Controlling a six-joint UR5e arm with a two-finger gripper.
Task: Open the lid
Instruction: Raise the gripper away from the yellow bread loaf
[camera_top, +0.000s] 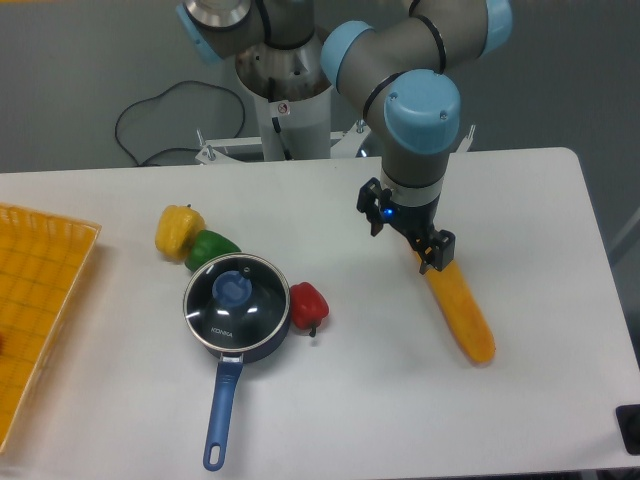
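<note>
The lid (240, 312), clear glass with a silver rim, a blue centre knob and white lettering, sits flat and closed on the dark blue saucepan (222, 392), whose long handle points toward the front edge. My gripper (405, 232) hangs over the table well to the right of the pan. Its two black fingers (437, 250) are spread apart and hold nothing. It is apart from the lid.
A long yellow vegetable (462, 312) lies just right of and below the gripper. A red pepper (308, 306) touches the pan's right side. A green pepper (210, 246) and a yellow pepper (178, 228) lie behind the pan. A yellow basket (40, 300) stands at the left edge.
</note>
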